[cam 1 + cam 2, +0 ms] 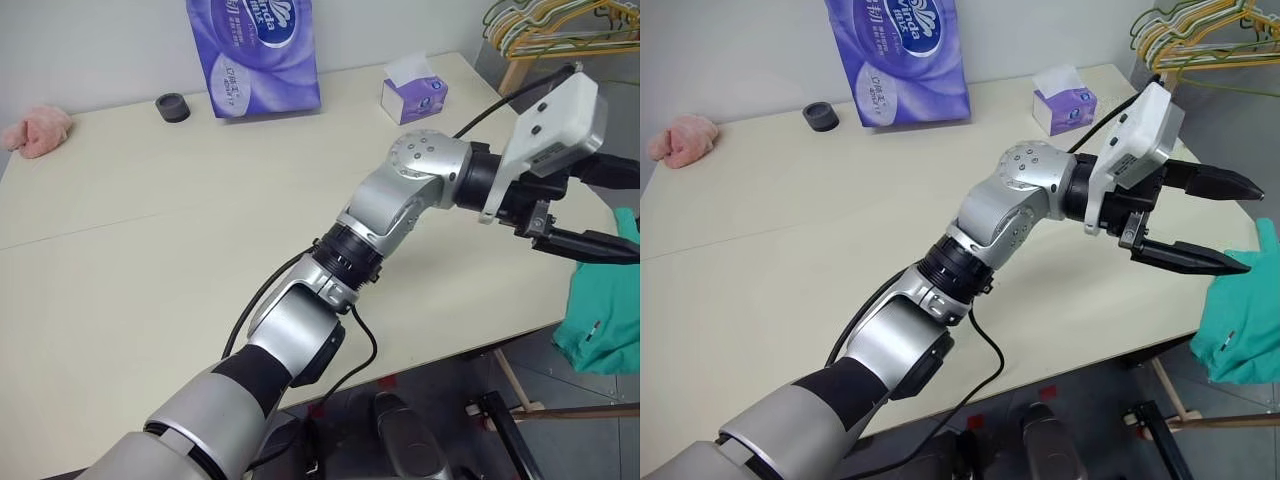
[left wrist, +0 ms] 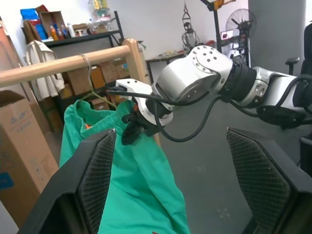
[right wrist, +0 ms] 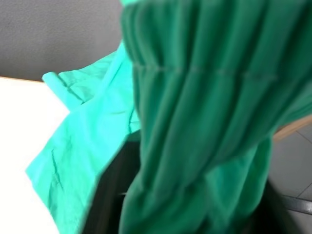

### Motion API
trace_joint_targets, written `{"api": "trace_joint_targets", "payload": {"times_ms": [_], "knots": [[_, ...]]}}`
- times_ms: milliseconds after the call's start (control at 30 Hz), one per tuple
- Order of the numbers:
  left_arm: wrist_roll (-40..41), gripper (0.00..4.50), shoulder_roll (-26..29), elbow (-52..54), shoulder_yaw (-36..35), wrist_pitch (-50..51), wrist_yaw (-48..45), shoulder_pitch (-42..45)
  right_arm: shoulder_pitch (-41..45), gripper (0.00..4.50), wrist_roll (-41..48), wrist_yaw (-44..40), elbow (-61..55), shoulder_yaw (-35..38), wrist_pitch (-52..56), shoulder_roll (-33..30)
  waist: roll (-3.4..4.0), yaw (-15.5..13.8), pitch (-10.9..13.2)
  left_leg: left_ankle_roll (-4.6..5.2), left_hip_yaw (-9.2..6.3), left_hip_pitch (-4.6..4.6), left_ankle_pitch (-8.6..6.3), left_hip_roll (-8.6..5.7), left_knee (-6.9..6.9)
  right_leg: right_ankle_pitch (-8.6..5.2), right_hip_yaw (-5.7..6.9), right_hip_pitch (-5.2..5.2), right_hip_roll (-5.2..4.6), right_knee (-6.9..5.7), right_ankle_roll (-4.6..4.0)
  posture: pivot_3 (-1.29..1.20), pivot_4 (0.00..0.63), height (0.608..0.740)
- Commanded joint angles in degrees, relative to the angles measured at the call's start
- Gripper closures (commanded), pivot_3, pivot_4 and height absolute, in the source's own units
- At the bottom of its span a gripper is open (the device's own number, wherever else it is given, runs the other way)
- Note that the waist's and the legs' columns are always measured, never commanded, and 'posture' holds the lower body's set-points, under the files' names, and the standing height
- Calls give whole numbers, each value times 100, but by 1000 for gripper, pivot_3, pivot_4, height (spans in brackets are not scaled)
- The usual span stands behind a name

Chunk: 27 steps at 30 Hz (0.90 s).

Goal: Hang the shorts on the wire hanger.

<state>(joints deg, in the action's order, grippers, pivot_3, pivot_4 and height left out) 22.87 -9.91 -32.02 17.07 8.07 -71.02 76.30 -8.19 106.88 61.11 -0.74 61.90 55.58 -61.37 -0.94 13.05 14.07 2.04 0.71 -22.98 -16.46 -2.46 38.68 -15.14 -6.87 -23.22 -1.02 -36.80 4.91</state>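
Hanging beside the left end effector, fingers apart: shorts off the worktop edge; right end effector state unclear.

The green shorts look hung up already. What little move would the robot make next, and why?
Probably ease the right gripper away from the waistband. The shorts seem to hang from the wire hanger, which is hooked over the wooden rail, and the left gripper is open, holding nothing.
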Motion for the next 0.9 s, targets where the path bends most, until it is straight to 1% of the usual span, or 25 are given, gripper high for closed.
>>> {"api": "trace_joint_targets", "payload": {"times_ms": [33,100,133,167,333,433,500,567,600,667,767,800,900], "knots": [[36,662,-749,128,17,-108,5,336,-29,1307,-23,-80,-222,160,-101,-162,0,1,0,0,0,0,0,0,0,0,-1,0,0,0,0,-381,244,740],[29,662,-748,116,22,-111,40,345,-55,664,-43,-67,-275,187,-101,-172,0,0,0,0,1,0,0,0,0,0,-1,0,0,0,0,-380,243,740],[26,662,-749,105,18,-110,62,354,-70,264,-44,-58,-303,202,-98,-177,0,0,0,0,0,0,0,0,0,0,0,0,0,0,0,-378,244,740],[24,662,-747,102,18,-108,74,356,-85,32,-38,-32,-359,215,-104,-178,0,0,0,0,0,0,0,0,0,0,-1,0,0,0,0,-378,244,740],[-11,662,-719,107,51,-104,96,339,-215,32,-261,210,-605,297,-103,-284,0,-3,0,1,0,0,-1,0,0,0,-1,0,0,0,1,-371,243,740],[-44,662,-687,95,65,-130,116,314,-247,32,-824,432,-837,344,-96,-470,1,-3,-1,1,2,0,-1,0,0,0,-2,-1,0,1,1,-370,239,740],[-79,662,-655,65,55,-158,148,313,-141,32,-1154,622,-1041,333,-130,-593,3,-3,-2,1,4,0,-1,-1,0,0,-4,-2,0,0,1,-365,233,740],[-111,662,-634,26,55,-194,155,314,44,32,-1397,550,-1190,238,-162,-676,3,-1,-2,1,4,0,-1,-1,0,0,-4,-2,0,-2,1,-360,227,740],[-126,662,-622,10,57,-211,158,314,198,32,-1476,645,-1256,163,-266,-658,2,0,-1,1,5,0,0,0,0,0,-5,-2,0,-2,1,-358,224,740],[-180,662,-578,-20,60,-250,184,311,381,32,-1911,321,-1516,18,-238,-820,5,-9,-3,1,5,0,0,0,1,1,-5,-2,1,-2,2,-349,220,740],[-300,662,-518,-78,48,-308,295,301,605,32,-2338,7,-1897,-210,-148,-951,7,-17,-4,0,5,-1,0,0,2,1,-5,-3,1,-2,4,-340,215,740],[-348,662,-491,-102,39,-337,346,295,622,32,-2664,-269,-2047,-275,-123,-1049,7,-26,-4,0,5,-1,0,0,2,2,-5,-4,1,-2,4,-336,214,740],[-615,662,-271,-148,-65,-399,849,205,435,32,-4180,-1516,-2600,-595,-279,-1563,21,-42,-12,0,5,-3,0,-1,3,3,-6,-10,0,-4,8,-325,210,740]]}}
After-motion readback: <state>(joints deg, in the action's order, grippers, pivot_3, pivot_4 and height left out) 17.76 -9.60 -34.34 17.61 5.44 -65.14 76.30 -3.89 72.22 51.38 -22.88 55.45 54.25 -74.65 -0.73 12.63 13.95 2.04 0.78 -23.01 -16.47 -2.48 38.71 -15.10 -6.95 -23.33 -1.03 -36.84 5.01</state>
